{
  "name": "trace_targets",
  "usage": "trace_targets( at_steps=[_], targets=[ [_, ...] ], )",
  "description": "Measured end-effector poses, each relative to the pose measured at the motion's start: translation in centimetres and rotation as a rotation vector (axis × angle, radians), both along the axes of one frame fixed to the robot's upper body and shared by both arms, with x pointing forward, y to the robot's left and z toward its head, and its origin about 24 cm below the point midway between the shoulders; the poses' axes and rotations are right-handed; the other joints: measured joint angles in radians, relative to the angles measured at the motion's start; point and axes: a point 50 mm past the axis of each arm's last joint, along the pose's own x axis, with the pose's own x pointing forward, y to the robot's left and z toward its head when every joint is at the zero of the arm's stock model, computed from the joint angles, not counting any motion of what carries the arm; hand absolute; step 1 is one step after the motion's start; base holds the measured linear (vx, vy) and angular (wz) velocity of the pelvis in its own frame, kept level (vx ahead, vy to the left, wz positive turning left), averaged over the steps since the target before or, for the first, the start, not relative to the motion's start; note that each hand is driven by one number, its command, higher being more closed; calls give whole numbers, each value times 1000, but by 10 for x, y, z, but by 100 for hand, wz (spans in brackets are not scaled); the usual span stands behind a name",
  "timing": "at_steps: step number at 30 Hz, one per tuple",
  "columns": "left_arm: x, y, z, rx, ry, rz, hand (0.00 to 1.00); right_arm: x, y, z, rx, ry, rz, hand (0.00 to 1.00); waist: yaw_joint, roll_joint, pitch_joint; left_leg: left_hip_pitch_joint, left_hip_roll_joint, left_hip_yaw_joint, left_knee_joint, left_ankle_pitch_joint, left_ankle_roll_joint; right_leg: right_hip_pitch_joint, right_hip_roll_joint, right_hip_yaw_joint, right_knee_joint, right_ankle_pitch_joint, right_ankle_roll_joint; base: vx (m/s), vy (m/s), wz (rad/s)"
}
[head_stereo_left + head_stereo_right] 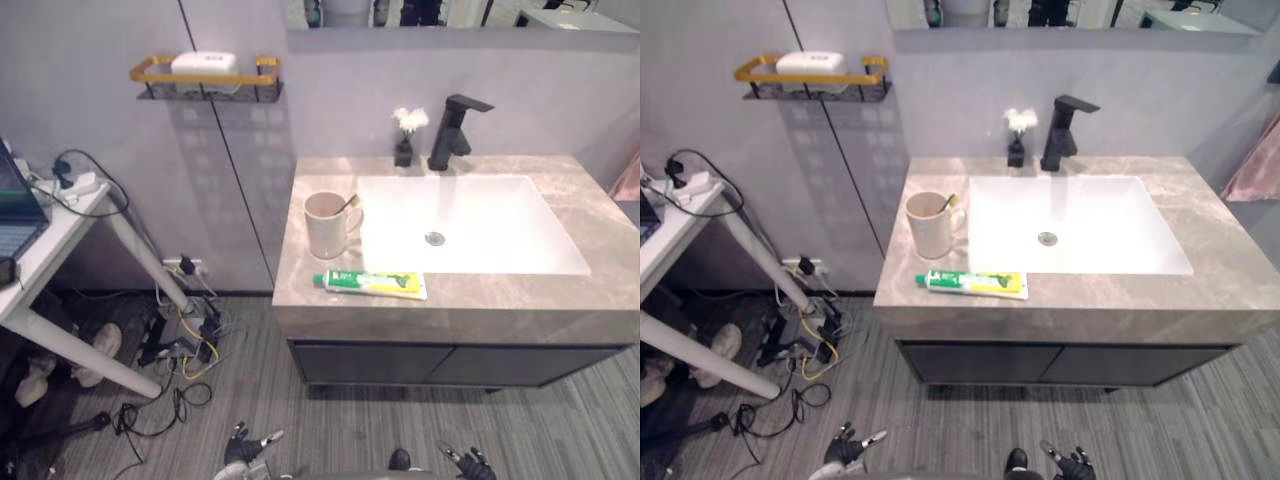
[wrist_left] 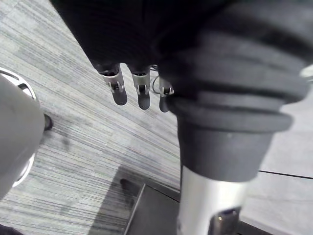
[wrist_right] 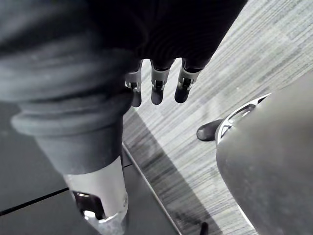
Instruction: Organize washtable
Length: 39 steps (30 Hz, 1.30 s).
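A beige mug with a toothbrush in it stands on the grey stone washtable, left of the white sink. In front of the mug a green and yellow toothpaste tube lies flat near the counter's front edge. My left hand hangs low over the floor, fingers relaxed and holding nothing; its fingers point down over the striped floor. My right hand hangs low too, fingers straight and empty. Both hands are well short of the counter.
A black faucet and a small vase of white flowers stand behind the sink. A wall shelf holds a white box. A white table and tangled cables are on the left. Dark cabinet drawers sit under the counter.
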Motion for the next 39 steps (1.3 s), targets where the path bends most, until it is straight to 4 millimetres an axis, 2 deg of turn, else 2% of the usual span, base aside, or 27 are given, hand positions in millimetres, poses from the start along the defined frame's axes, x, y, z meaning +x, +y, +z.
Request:
trace_targets(
  at_steps=[5,6,15,22,33,36,39],
  targets=[
    [0,4,0,9,1,2,0,-4,-1,-1,4,6,-30,0,0,-6,-5,14,-15,-8,-24,7,6,23,4,-8,-36,8,5,59,-3,5],
    [-5,6,-1,11,22,-1,0,-2,-2,-1,6,7,-38,0,-3,11,41,60,-50,-44,-72,12,16,89,-11,-31,-99,29,13,0,0,0],
    [-9,10,-2,2,29,53,0,-2,-5,0,-5,7,-30,0,-3,4,45,61,-49,-38,-73,12,16,86,-13,-33,-104,29,13,0,0,0],
    [-20,15,-5,-33,44,171,0,1,-6,0,-31,20,45,0,-3,-6,46,61,-48,-34,-77,12,15,84,-15,-46,-104,30,15,0,0,0],
    [-35,22,-6,-8,85,215,0,0,-9,-1,-48,57,117,0,-4,-11,46,67,-50,-48,-72,13,15,92,-17,-60,-105,33,20,-2,-9,3],
    [-30,28,-2,25,46,232,0,1,-9,-1,-51,60,141,0,-3,-12,47,65,-49,-47,-71,13,15,89,-17,-61,-105,34,21,-17,-22,-1],
    [-9,48,30,142,-171,268,0,9,-7,0,-63,55,209,0,12,-8,52,51,-35,-33,-67,14,13,69,-21,-63,-105,34,21,-34,-33,-3]
  ],
)
